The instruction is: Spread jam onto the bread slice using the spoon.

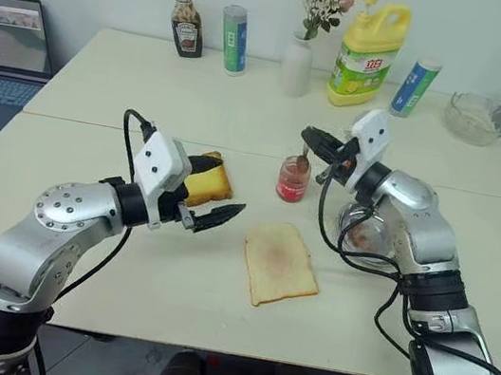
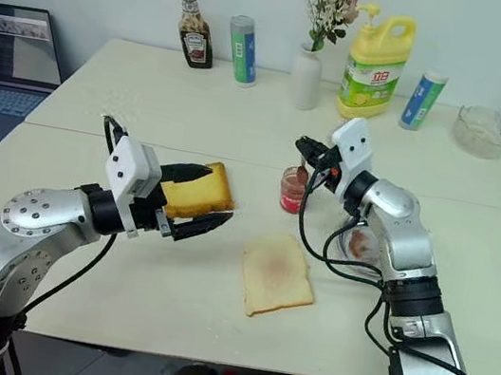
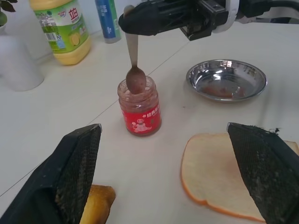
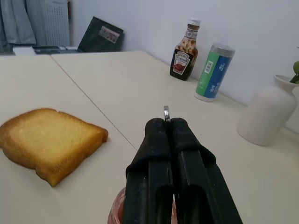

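A small glass jar of red jam (image 1: 292, 179) stands at the table's middle. My right gripper (image 1: 309, 138) is shut on the silver spoon (image 3: 134, 65), which hangs straight down with its bowl at the jar's mouth. The pale bread slice (image 1: 279, 263) lies flat in front of the jar, nearer to me. My left gripper (image 1: 221, 190) hovers open to the left of the slice with nothing between its fingers, pointing toward the jar (image 3: 139, 108).
A thick golden toast piece (image 1: 208, 180) lies by the left gripper. A round steel dish (image 3: 196, 74) sits right of the jar. Along the far edge stand a ketchup bottle (image 1: 186, 28), two cans, a white vase (image 1: 298, 61), a yellow detergent bottle (image 1: 367, 53) and a glass bowl (image 1: 477, 118). A laptop (image 1: 5, 45) is far left.
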You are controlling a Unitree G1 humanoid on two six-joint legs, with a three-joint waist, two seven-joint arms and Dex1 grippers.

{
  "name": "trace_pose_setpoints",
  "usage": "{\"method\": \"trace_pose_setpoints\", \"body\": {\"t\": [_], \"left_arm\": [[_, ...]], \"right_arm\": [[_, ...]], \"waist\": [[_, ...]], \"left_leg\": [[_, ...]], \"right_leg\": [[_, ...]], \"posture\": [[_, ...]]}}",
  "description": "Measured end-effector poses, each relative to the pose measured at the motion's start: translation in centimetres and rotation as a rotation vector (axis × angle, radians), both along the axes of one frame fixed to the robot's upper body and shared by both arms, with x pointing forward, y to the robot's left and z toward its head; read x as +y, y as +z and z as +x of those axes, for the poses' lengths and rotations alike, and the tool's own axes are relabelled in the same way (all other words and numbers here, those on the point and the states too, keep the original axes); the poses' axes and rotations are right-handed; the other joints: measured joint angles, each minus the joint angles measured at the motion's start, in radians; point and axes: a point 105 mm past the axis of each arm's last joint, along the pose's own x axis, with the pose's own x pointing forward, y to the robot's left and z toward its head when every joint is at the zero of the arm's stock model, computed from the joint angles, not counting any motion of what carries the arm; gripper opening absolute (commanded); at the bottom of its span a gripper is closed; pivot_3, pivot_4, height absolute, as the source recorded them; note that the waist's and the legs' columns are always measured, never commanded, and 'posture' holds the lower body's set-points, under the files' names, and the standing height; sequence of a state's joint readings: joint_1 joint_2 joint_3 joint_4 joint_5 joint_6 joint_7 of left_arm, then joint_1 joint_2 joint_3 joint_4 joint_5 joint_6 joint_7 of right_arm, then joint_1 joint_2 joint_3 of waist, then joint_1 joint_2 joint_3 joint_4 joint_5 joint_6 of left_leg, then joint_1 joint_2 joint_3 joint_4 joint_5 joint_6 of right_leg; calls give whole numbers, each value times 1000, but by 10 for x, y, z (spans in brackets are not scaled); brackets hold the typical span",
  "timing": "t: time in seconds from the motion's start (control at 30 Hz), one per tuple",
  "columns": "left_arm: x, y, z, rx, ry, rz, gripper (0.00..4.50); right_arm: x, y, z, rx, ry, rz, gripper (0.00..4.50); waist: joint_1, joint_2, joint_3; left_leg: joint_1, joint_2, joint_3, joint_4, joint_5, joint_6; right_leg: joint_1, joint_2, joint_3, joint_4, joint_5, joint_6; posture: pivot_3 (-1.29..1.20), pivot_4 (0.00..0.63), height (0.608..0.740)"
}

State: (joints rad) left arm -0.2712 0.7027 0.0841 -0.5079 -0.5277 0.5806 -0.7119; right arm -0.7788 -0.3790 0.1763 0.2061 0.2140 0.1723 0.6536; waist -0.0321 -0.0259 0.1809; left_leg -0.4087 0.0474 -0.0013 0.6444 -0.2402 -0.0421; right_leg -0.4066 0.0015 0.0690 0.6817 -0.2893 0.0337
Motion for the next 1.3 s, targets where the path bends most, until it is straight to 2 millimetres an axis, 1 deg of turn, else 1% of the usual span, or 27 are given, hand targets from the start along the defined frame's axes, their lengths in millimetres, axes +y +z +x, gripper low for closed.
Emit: {"method": "trace_pose_setpoints", "body": {"t": [0.27,0.5,0.63,0.8,0.97,1.13,1.3], "left_arm": [[-2,0,1,1,-14,-7,4500],[1,-4,5,6,-4,-1,4500],[0,-4,5,-6,-17,-1,4500],[0,-6,5,-10,-18,7,4500],[1,-7,5,-12,-9,8,4500],[0,-7,6,-14,-6,6,4500],[1,-7,6,-16,-1,8,4500]], "right_arm": [[8,-9,-3,-81,34,-132,38],[6,-19,2,-81,13,-180,38],[6,-25,4,-65,5,-192,38],[10,-37,8,55,-14,-145,38],[3,-34,15,183,-70,-9,38],[1,-31,18,291,-105,99,38],[3,-34,20,396,-123,194,38]], "waist": [[0,0,0],[0,0,0],[0,0,0],[0,0,0],[0,0,0],[0,0,0],[0,0,0]], "left_leg": [[0,0,0,0,0,0],[0,0,0,0,0,0],[0,0,0,0,0,0],[0,0,0,0,0,0],[0,0,-1,1,0,0],[1,0,-1,1,0,0],[1,0,-1,1,0,0]], "right_leg": [[0,0,0,0,0,0],[0,0,0,1,0,0],[0,0,0,1,0,0],[0,0,0,1,0,0],[0,0,-1,2,1,0],[0,0,-1,3,1,0],[0,0,-1,3,1,0]], "posture": [[0,150,740],[0,150,740],[0,150,740],[0,150,740],[0,150,740],[0,150,740],[0,150,740]]}}
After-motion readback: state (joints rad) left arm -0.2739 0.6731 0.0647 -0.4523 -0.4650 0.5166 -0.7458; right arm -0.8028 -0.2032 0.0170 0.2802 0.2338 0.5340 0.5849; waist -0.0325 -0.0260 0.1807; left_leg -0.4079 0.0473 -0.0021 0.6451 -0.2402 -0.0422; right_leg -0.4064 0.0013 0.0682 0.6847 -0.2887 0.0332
